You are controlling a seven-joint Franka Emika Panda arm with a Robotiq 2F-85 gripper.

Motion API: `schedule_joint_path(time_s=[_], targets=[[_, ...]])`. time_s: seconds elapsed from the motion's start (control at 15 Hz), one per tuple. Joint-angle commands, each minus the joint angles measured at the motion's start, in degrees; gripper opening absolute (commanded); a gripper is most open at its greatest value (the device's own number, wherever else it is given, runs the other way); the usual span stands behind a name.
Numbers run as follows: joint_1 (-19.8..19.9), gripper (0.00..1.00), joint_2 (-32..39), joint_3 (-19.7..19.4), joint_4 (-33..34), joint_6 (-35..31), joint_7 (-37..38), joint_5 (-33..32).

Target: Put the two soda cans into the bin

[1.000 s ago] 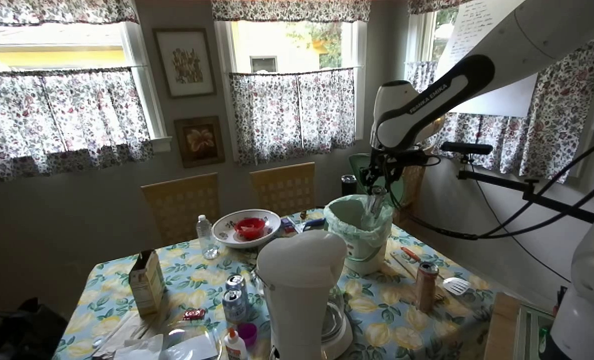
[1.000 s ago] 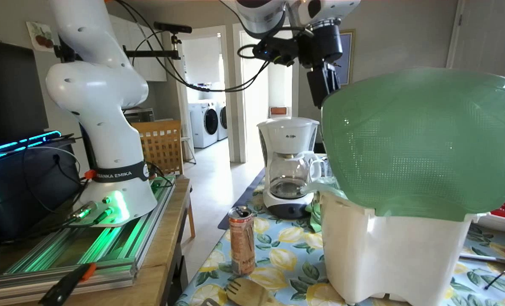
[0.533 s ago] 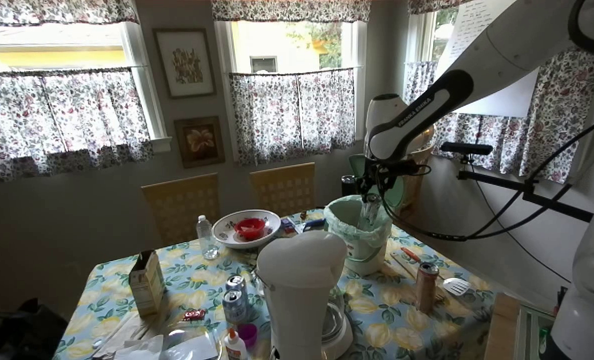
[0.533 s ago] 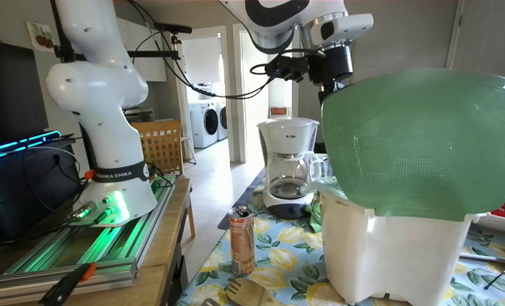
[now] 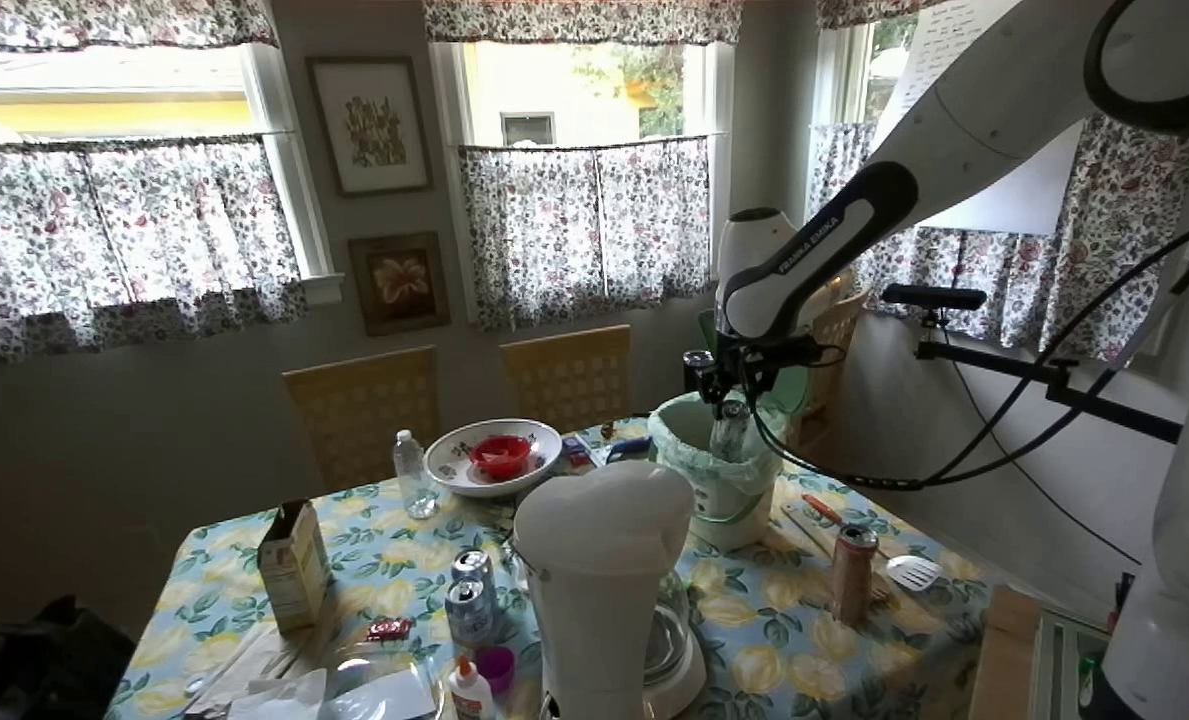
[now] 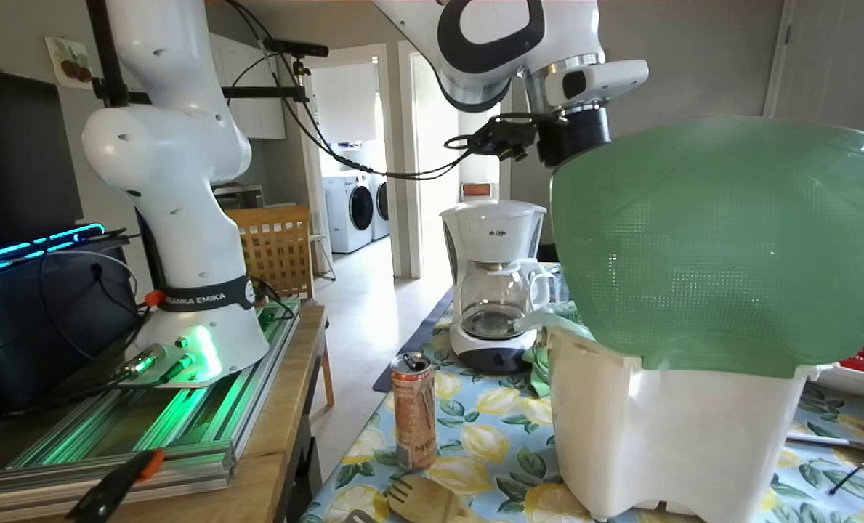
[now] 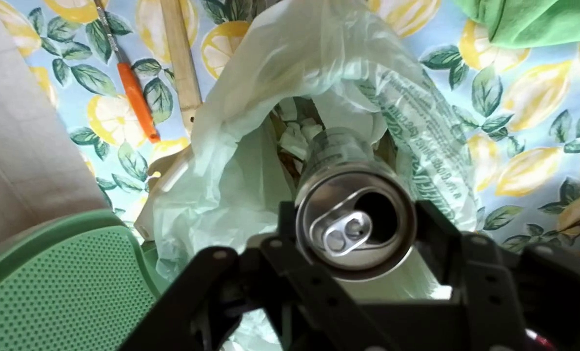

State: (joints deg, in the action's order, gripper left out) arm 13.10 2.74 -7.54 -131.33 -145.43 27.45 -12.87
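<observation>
My gripper [image 7: 357, 224] is shut on a silvery soda can [image 7: 341, 151], its fingers on both sides of the open top. The can hangs slightly tilted in the mouth of the bin [image 5: 732, 518], a pale tub with a mint-green bag liner; it also shows in an exterior view [image 5: 729, 432]. Scraps lie inside the bin. In an exterior view the gripper fingers and held can are hidden behind the raised green lid [image 6: 722, 247] of the bin [image 6: 679, 436]. The orange-brown can [image 5: 853, 580] stands upright on the table beside the bin, also in an exterior view [image 6: 413, 414].
Two silvery-blue cans [image 5: 469, 612] stand beside the white coffee maker [image 5: 604, 580]. A white dish [image 5: 454, 470] with a red bowl [image 5: 500, 456], a bottle [image 5: 414, 475], a carton [image 5: 294, 570] and a spatula [image 5: 912, 571] are on the table.
The arm has come down and slightly toward the coffee maker side, lowering the held can deeper into the bin's mouth. The gripper fingers have dropped behind the lid. The other objects have not moved.
</observation>
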Motion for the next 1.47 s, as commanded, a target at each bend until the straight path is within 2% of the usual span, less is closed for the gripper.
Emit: schedule_joint_path(time_s=[0.0,0.07,0.13,0.27,0.53,1.07,1.27,1.4], targets=[[-2.03,0.37,2.83,-1.56,1.57,-1.06,1.99,-1.62],[-2.35,0.87,3.05,-1.76,1.73,-0.57,1.68,-1.51],[-2.64,0.88,3.24,-1.98,1.73,-0.66,1.94,-1.54],[-3.14,0.98,3.01,-2.32,1.48,-0.53,2.06,-1.32],[-3.98,1.00,0.50,-2.22,0.18,1.68,2.59,1.27],[-5.20,1.00,-7.29,-0.31,-4.52,22.18,-1.97,11.94],[-4.94,1.00,-9.11,-0.26,-6.86,27.82,-2.86,12.32],[-4.61,1.00,-10.17,-0.37,-9.22,28.36,-3.48,11.19]])
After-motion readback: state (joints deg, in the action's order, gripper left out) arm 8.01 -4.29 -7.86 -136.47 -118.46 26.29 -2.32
